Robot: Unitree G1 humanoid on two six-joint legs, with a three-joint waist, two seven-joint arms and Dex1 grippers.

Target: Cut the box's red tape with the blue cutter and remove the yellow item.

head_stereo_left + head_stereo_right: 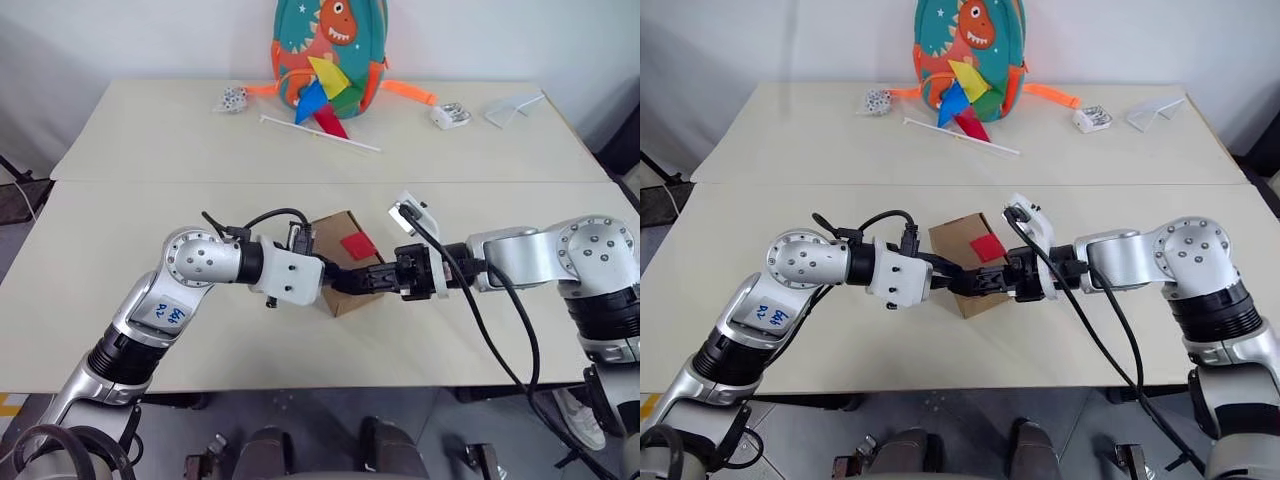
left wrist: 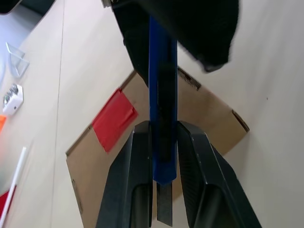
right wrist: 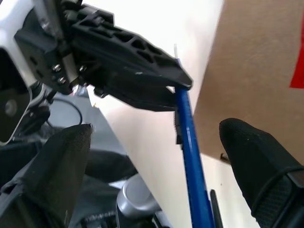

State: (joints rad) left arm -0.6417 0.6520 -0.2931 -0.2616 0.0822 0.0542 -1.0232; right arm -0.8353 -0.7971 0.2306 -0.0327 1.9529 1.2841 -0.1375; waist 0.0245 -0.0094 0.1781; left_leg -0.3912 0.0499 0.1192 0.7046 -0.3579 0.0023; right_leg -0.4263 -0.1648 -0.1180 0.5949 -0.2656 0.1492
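Box (image 1: 343,258) on the near table (image 1: 120,300), between both arms, flaps closed. Tape (image 1: 357,243) on the lid, whole and uncut as far as visible. Cutter (image 2: 162,118) just above the box's near edge, clenched between the left gripper's (image 2: 164,142) fingers, a short length of blade poking past the blue body at the left gripper's end. Right gripper (image 3: 156,156) spread wide around the cutter's far end, pads on either side and not closed on it; looks like a handover or an assist with the slider, though which cannot be told. Yellow item nowhere out on the table, so presumably inside the box. Judged early: cutter in hand, tape yet to be cut, lid yet to be opened, item yet to be taken out. Further back, a backpack (image 1: 330,45) and a pinwheel (image 1: 325,100).
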